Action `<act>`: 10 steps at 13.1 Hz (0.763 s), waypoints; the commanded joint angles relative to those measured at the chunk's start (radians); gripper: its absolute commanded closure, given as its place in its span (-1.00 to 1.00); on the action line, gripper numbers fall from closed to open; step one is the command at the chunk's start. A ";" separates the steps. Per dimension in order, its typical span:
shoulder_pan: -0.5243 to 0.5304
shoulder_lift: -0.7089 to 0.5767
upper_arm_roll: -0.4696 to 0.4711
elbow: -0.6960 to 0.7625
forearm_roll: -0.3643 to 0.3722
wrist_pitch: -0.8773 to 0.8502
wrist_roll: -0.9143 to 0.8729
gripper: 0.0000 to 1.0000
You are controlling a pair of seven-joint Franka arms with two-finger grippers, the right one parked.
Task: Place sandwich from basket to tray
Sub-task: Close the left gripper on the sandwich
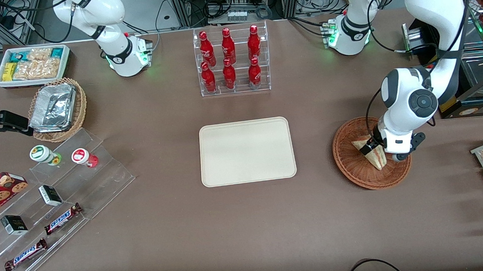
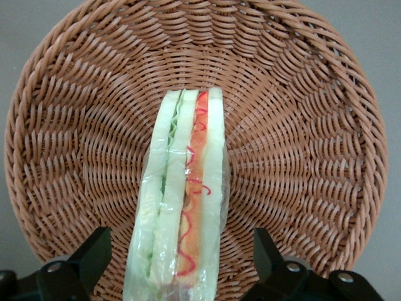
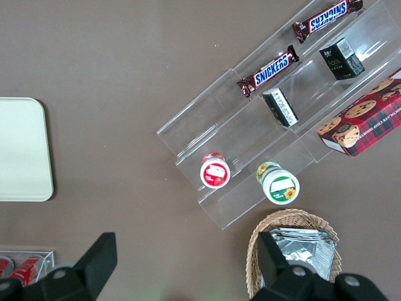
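— So, where does that leave you on the task?

— Early on, by my read. The small triangular sandwich [image 2: 182, 207] of pale bread with orange-red and green layers sits in the round reddish-brown woven wicker basket [image 1: 348, 162], and your flat cream-beige rectangular tray [image 1: 247, 151] has nothing on it.

— And your gripper?

— Your left arm's gripper [image 2: 182, 263] is down over the basket, fingers [image 2: 94, 254] spread wide either side of the wedge, not touching it as far as I can see. You've got the grasp, the lift, the carry and the set-down all ahead of you.

— Anything else holding goods?

— Toward the parked arm's end of the table, a lighter tan wicker basket [image 1: 81, 104] carries crinkled silver foil containers [image 1: 53, 107], and a white bin [image 1: 65, 58] holds snack packets.
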 commanded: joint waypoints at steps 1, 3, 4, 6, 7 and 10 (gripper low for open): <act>-0.004 0.007 0.002 -0.011 -0.010 0.031 -0.016 -0.96; -0.004 0.011 0.002 -0.012 -0.012 0.031 -0.031 -0.40; -0.006 0.015 0.002 -0.014 -0.010 0.031 -0.040 -0.07; -0.007 0.013 0.002 -0.021 -0.010 0.028 -0.043 0.54; -0.007 0.011 0.002 -0.023 -0.009 0.025 -0.042 0.82; -0.011 -0.011 0.002 -0.011 0.005 -0.030 -0.017 1.00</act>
